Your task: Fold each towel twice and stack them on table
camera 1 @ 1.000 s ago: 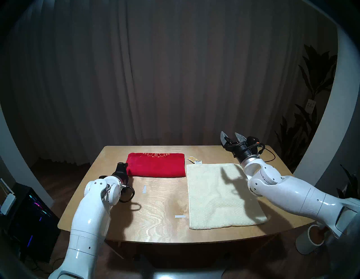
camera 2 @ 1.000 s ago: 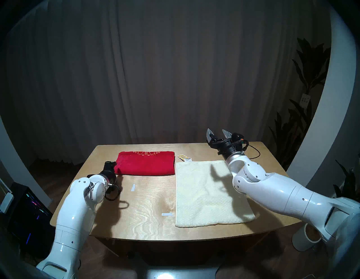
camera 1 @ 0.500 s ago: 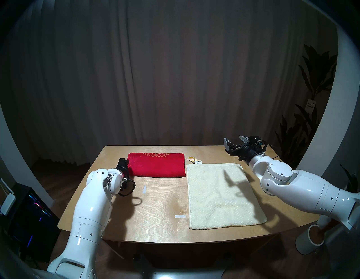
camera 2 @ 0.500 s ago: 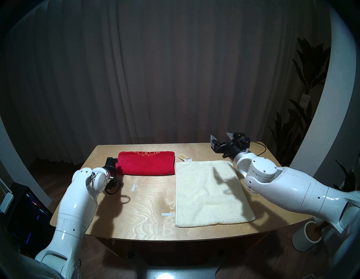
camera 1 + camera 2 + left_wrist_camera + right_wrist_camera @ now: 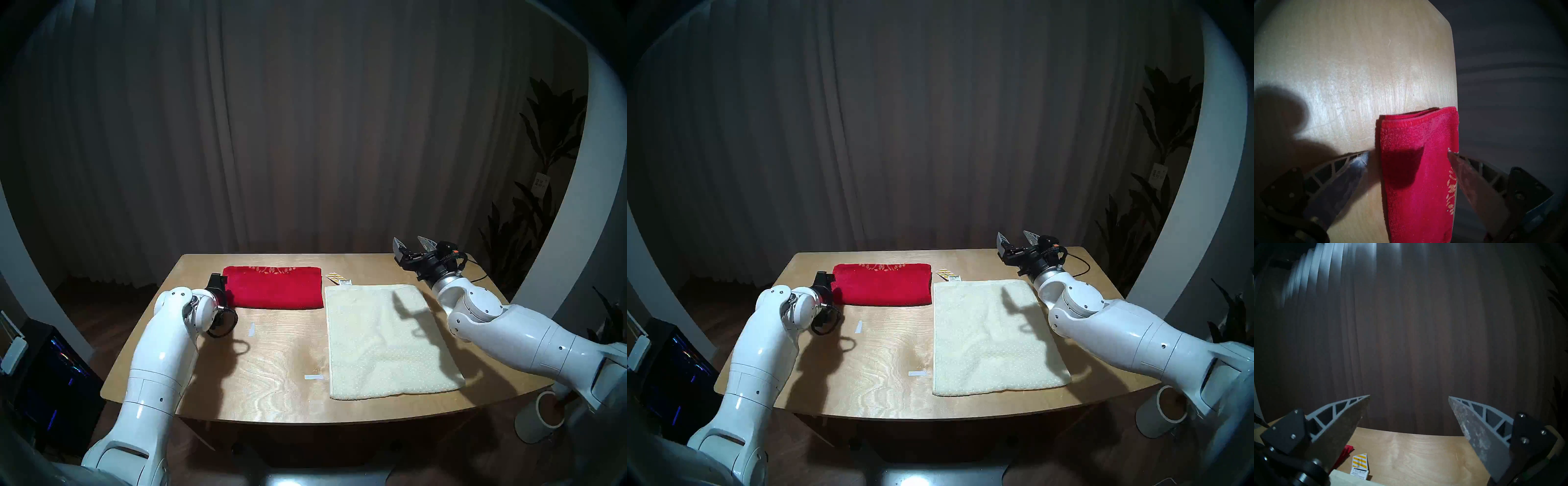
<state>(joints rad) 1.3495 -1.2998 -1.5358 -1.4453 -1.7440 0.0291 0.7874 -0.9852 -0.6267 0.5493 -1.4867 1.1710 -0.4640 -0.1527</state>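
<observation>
- On the far left of the surface, the red towel is lying folded; the cream towel is lying flat on the right, beside a striped tag.
- I'm seeing my left end effector hovering wide at the red towel's left end, gripping nothing.
- My right end effector is hanging wide and empty above the far right corner.

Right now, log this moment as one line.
left end effector: open at red towel end | right end effector: open, raised | cream towel: flat
</observation>
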